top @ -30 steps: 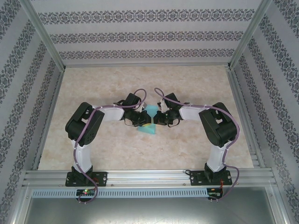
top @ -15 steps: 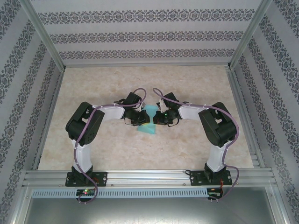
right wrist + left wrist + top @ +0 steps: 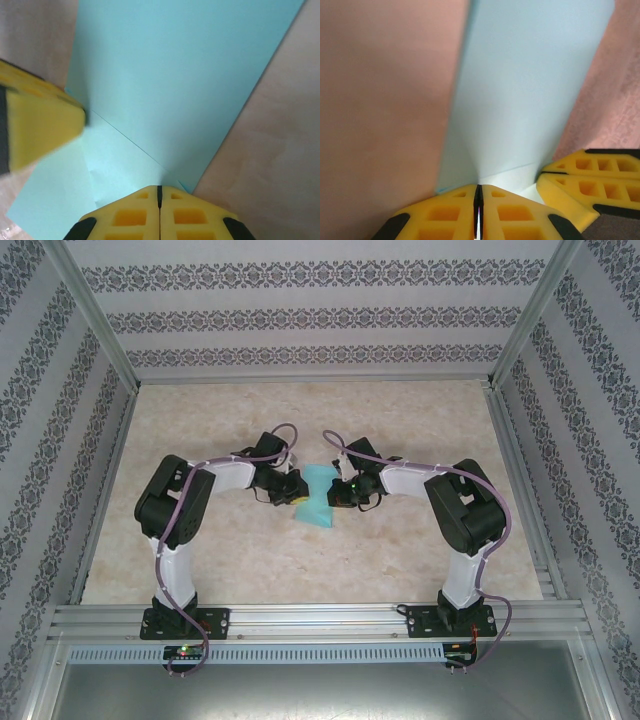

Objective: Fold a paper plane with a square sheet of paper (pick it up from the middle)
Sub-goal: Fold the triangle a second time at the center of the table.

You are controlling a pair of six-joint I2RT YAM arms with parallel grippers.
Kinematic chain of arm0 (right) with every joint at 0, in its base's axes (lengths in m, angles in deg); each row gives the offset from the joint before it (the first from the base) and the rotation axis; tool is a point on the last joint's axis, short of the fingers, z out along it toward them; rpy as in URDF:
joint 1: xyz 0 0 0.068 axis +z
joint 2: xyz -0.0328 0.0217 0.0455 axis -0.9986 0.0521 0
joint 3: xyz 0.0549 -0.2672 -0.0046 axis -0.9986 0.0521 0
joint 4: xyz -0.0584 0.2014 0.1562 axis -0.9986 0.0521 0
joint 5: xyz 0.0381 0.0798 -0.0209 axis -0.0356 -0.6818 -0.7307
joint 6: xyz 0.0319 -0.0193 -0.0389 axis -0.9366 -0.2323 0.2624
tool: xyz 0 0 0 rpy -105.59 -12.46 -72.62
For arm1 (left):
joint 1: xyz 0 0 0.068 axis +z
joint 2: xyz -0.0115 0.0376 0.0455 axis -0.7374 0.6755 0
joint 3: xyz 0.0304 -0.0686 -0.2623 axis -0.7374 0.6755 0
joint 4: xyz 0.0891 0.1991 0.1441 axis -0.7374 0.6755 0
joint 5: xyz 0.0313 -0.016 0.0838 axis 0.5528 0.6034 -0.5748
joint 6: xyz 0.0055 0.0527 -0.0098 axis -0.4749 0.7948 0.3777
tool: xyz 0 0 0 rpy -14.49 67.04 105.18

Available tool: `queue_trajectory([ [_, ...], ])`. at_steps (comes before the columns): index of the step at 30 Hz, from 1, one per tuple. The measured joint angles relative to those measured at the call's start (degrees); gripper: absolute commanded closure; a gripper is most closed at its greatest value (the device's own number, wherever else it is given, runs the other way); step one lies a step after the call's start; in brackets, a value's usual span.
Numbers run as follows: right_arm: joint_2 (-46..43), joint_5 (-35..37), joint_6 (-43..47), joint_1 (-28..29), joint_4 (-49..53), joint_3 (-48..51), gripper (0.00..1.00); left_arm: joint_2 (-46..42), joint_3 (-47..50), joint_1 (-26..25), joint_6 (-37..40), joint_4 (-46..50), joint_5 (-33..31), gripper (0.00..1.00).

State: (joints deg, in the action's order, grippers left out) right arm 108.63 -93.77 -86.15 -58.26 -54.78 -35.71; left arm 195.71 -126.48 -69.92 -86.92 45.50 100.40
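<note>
At frame centre in the top view, my left gripper (image 3: 296,496) moves left along the paper sheet and my right gripper (image 3: 337,493) clamps 1 side of it

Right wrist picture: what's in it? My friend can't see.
Turquoise paper with a slanted crease, pinched at its near edge by the shut yellow right gripper. The left gripper is at its left edge; tan table at right.
</note>
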Motion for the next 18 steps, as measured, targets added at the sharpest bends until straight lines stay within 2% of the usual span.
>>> queue_trajectory([
  [5,0.0,0.2,0.3,0.0,0.2,-0.1,0.93,-0.1,0.0,4.4,1.1,1.2,0.7,0.88],
  [10,-0.1,0.6,0.3,0.0,0.4,-0.1,0.93,-2.1,0.0,5.1,2.2,2.6,-0.5,0.89],
  [13,-0.1,0.7,0.3,0.0,0.4,-0.1,0.93,-4.8,-0.2,3.5,3.1,3.0,-0.7,0.9],
  [18,-0.1,0.7,0.3,0.0,0.4,-0.1,0.93,-5.9,-1.2,-2.2,3.7,2.7,-0.5,0.96],
])
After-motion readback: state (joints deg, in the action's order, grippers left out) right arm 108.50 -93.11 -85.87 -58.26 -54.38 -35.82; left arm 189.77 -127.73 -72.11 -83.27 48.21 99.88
